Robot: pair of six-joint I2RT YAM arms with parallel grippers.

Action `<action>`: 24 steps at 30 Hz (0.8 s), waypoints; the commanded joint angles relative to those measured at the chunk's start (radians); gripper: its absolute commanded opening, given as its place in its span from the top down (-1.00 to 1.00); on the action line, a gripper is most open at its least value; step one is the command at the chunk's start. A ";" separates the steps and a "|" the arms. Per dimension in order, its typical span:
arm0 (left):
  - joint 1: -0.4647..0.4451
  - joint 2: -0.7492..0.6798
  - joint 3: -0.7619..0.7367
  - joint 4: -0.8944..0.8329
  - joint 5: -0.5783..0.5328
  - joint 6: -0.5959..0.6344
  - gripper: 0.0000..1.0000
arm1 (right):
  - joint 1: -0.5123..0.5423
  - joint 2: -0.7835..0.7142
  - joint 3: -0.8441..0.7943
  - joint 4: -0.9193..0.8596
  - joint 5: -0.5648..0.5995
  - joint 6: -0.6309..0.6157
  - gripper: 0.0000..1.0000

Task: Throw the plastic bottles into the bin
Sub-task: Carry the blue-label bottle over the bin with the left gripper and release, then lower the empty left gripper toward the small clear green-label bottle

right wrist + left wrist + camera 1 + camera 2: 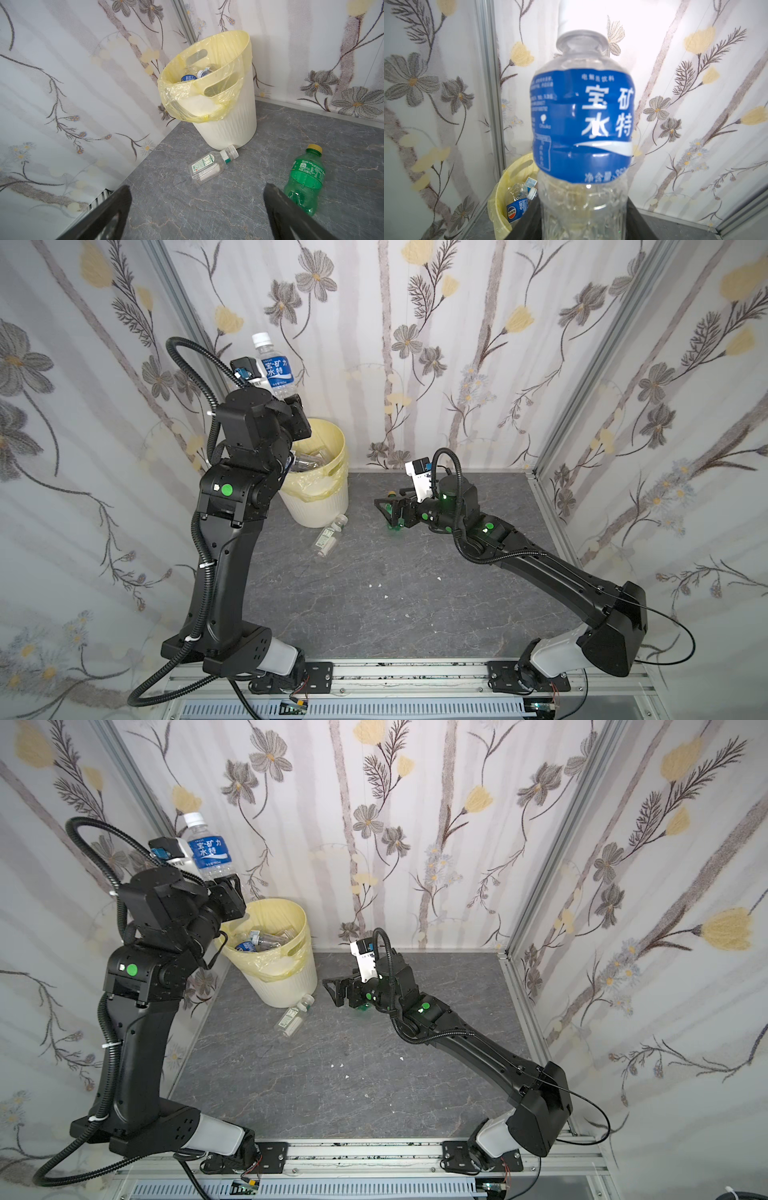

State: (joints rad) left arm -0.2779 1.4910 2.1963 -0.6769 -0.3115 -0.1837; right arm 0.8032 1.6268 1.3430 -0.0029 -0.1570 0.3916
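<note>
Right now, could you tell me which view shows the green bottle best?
The right wrist view shows the green bottle nearly whole. Both top views show only glimpses under the right gripper; the left wrist view shows none.

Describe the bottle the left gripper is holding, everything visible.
The bottle is clear, thin, slightly dented plastic with a white cap and a blue label bearing white Chinese characters. It looks empty. It stands nearly upright, cap up, clamped near its base by the left gripper, held higher than the bin beside it.

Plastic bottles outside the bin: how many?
3: clear blue-labelled bottle in the raised left end effector; clear green-labelled bottle lying at the cream plastic bin's base; green bottle by the right end effector. Others may be hidden.
</note>
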 commanded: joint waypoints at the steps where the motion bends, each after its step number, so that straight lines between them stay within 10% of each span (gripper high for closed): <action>1: 0.069 0.049 -0.054 0.050 0.067 -0.014 -0.05 | 0.001 0.008 0.003 0.012 0.014 -0.004 -0.99; 8: 0.157 0.130 -0.152 0.022 0.226 -0.108 -0.97 | 0.004 -0.016 -0.043 0.025 0.021 0.009 -0.99; 24: 0.036 -0.003 -0.265 0.033 0.196 -0.109 -1.00 | 0.004 0.008 -0.077 0.060 0.001 0.039 -0.99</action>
State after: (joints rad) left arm -0.2260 1.5005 1.9476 -0.6621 -0.0975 -0.2878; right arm 0.8059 1.6302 1.2671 0.0120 -0.1516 0.4194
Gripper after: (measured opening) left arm 0.997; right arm 0.995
